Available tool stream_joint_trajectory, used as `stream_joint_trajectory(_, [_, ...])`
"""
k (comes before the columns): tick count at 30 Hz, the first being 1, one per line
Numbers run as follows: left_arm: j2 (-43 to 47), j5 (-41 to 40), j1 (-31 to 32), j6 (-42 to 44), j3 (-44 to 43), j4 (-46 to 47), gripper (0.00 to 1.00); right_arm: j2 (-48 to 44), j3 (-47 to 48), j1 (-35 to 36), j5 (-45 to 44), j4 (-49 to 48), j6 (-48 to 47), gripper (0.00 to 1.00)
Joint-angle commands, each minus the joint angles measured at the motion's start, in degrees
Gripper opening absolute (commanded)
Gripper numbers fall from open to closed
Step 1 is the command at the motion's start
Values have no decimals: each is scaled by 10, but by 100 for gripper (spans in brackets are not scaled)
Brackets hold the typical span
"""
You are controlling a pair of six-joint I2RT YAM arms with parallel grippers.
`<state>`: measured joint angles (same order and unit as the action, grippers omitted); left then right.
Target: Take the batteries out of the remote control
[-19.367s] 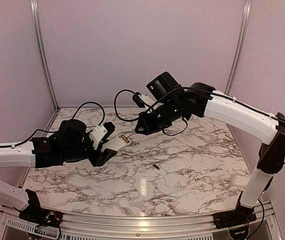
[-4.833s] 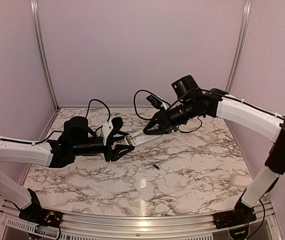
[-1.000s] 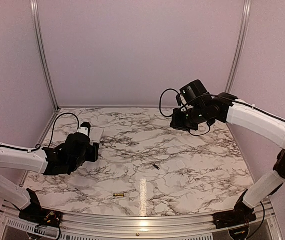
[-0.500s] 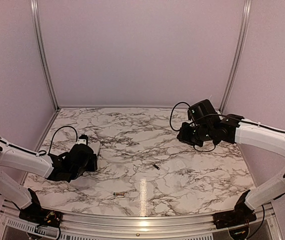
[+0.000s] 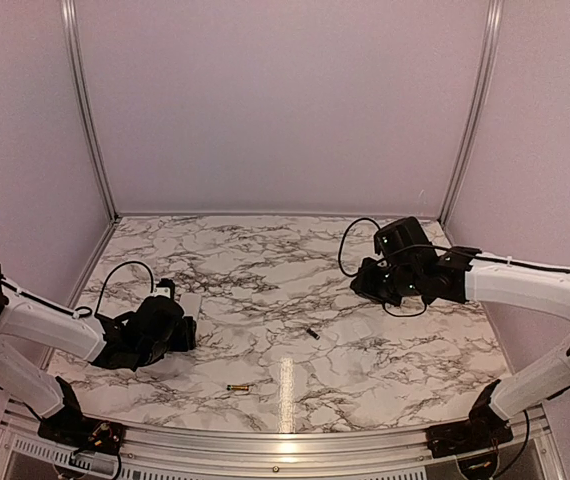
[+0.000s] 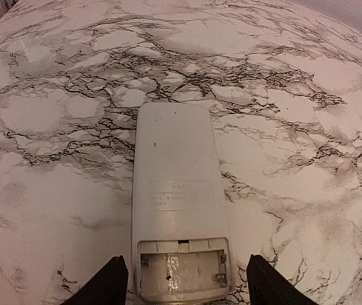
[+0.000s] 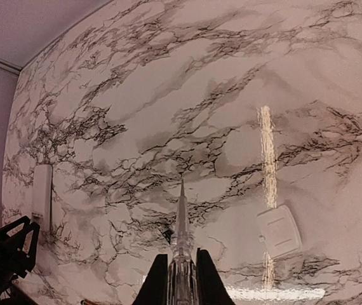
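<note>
Remote control [image 6: 180, 222] — 1 unit, likely light, stiff, slick plastic; best taken across its long edges. Left gripper [image 6: 185, 279] wide astride it, not touching — right gripper [image 7: 181, 267] closed.

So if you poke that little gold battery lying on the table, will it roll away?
Probably yes: the gold battery is a slim cylinder lying on its side on the smooth, shiny table, so a sideways nudge likely rolls it. It looks tiny, so it is probably light and stiff.

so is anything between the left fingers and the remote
nothing visible: the remote control lies flat on the table with its empty recess end between the open left fingers
</note>
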<state>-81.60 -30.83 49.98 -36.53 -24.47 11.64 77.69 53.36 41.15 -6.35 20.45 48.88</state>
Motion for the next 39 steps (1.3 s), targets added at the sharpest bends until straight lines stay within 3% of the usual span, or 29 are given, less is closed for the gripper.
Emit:
stream_joint_trajectory(1, [14,9,0,-10,13,2,76,-5,-12,-4,1,-54,-2,0])
stream_joint_trajectory(7, [46,6,0,-9,10,-18,94,24,-26,-4,26,-105,-13,0])
stream_joint_trajectory(16, [134,-6,1,32,-11,-58,99,90,-30,-4,56,-226,-28,0])
stream_joint_trajectory(24, [245,-5,1,97,13,-23,99,183,-14,-34,202,-331,-40,0])
stream_joint_trajectory(34, [376,-16,1,144,65,4,99,276,58,-36,260,-244,-122,0])
stream_joint_trajectory(39, [393,-26,1,140,74,5,99,292,67,-36,251,-210,-129,13])
